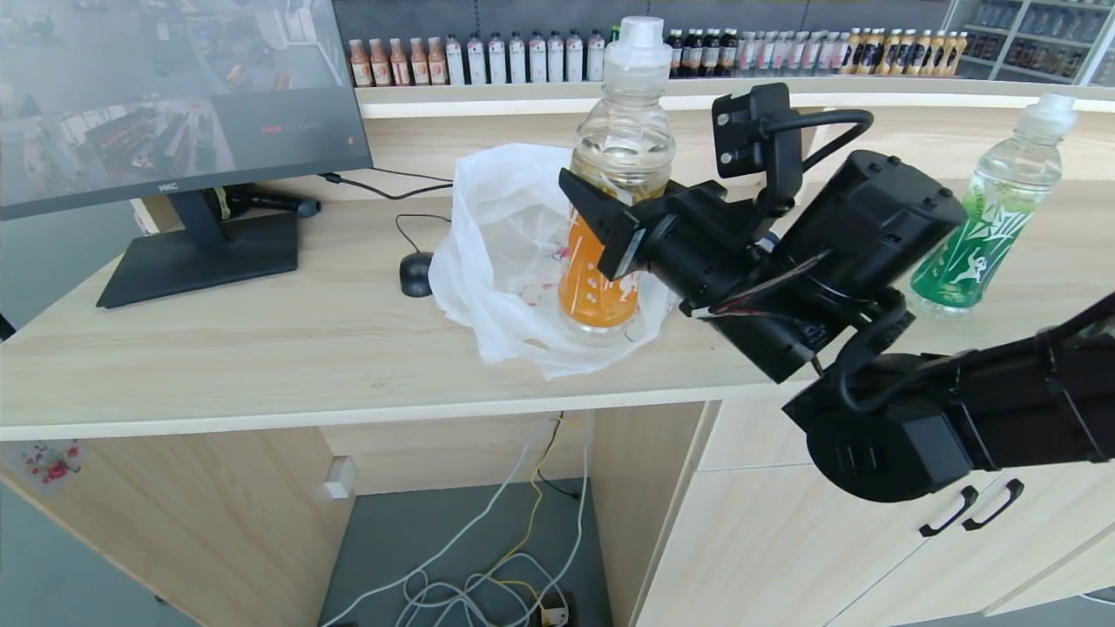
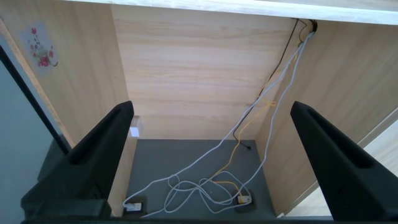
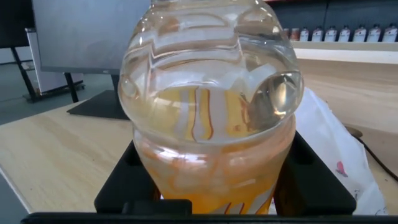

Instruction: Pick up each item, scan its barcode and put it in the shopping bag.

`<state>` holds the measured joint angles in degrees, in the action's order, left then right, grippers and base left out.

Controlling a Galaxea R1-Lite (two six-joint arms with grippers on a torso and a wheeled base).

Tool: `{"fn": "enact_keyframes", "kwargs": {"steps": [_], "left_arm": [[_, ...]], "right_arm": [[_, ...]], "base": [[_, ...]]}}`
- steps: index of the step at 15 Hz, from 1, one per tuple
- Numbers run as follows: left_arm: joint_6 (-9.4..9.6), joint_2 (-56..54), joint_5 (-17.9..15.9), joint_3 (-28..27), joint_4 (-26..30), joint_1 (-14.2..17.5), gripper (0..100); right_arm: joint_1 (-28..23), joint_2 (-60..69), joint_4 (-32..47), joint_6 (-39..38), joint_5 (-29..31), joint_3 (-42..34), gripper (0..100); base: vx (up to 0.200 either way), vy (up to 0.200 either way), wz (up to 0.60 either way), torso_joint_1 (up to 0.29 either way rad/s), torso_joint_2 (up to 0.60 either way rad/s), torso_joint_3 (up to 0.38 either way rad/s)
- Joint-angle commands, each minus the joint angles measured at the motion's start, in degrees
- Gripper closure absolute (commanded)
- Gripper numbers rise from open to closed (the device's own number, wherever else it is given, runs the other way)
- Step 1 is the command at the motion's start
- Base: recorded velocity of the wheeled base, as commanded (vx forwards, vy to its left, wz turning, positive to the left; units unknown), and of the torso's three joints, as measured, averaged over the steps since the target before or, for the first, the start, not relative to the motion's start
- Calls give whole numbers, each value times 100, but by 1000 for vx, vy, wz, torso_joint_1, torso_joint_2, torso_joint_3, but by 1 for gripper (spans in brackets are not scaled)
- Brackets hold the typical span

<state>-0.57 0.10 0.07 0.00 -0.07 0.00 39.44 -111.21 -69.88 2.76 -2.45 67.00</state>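
Over shopping bag (image 1: 498, 228), clamped bottle (image 1: 622, 150)

We note a monitor (image 1: 165, 96) standing on the wooden counter (image 1: 261, 348) at its left end, with a wired mouse (image 1: 416, 273) near its base. Below the counter, loose cables (image 1: 488, 582) lie on the floor; bottles (image 1: 514, 59) line the rear shelf.

Black right arm (image 1: 871, 252), rounded housings (image 1: 880, 444), looped cable (image 1: 841, 122), red wires (image 1: 749, 296), wedge-fingered tool (image 1: 620, 205)
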Motion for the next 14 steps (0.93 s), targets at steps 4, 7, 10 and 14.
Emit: {"fn": "enact_keyframes", "kwargs": {"steps": [4, 7, 10, 14], "left_arm": [[-4, 8, 1, 0, -1, 0, 0], [-4, -1, 1, 0, -1, 0, 0], [-4, 8, 1, 0, -1, 0, 0], [-4, -1, 1, 0, -1, 0, 0]], "right_arm": [[3, -630, 580, 15, -1, 1157, 100], [3, -665, 1029, 15, -1, 1483, 100], [3, -937, 1407, 15, -10, 2080, 100], [-6, -1403, 2083, 15, -19, 3188, 100]], "base": [[0, 0, 0, 0, 0, 0], [0, 0, 0, 0, 0, 0], [0, 0, 0, 0, 0, 0], [0, 0, 0, 0, 0, 0]]}}
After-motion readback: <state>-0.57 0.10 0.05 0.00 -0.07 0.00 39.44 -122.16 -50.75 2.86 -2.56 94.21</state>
